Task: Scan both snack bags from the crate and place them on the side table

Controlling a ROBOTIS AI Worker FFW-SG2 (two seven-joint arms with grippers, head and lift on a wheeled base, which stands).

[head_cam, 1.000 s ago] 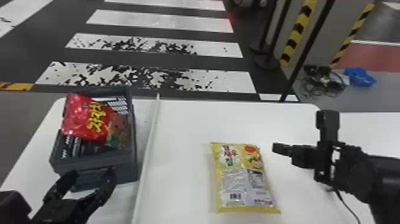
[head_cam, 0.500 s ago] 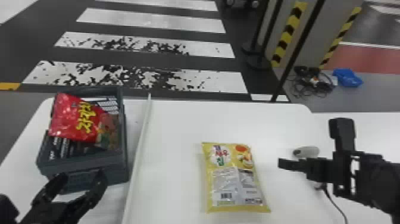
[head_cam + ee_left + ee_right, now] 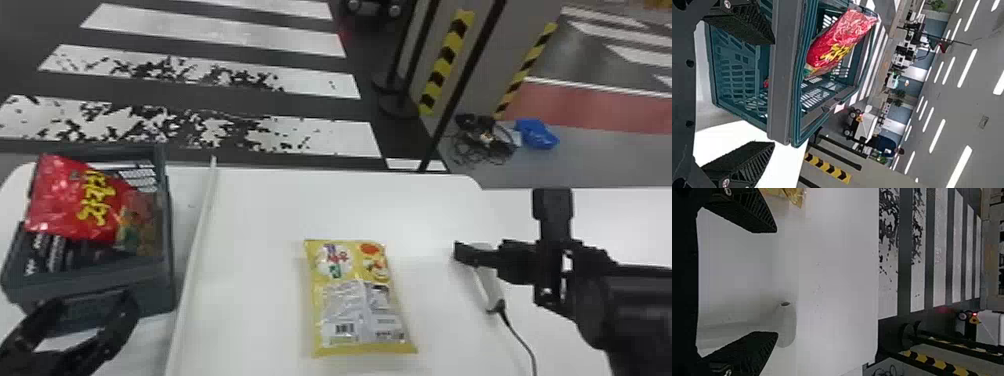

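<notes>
Compared with 1.0 s ago, the right gripper [image 3: 462, 254] has moved right, widening its gap to the yellow bag [image 3: 357, 312]. More of the scanner [image 3: 489, 286] is exposed beside it. The head view has panned right; the crate [image 3: 100, 280] now reaches its left edge.

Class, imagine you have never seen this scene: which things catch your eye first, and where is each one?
The bright red snack bag likely draws the eye first, lying in the dark crate at the left of the head view. Next comes the yellow snack bag, flat on the white table near the middle. Beyond the table, the bold white crosswalk stripes on the dark floor also stand out.
</notes>
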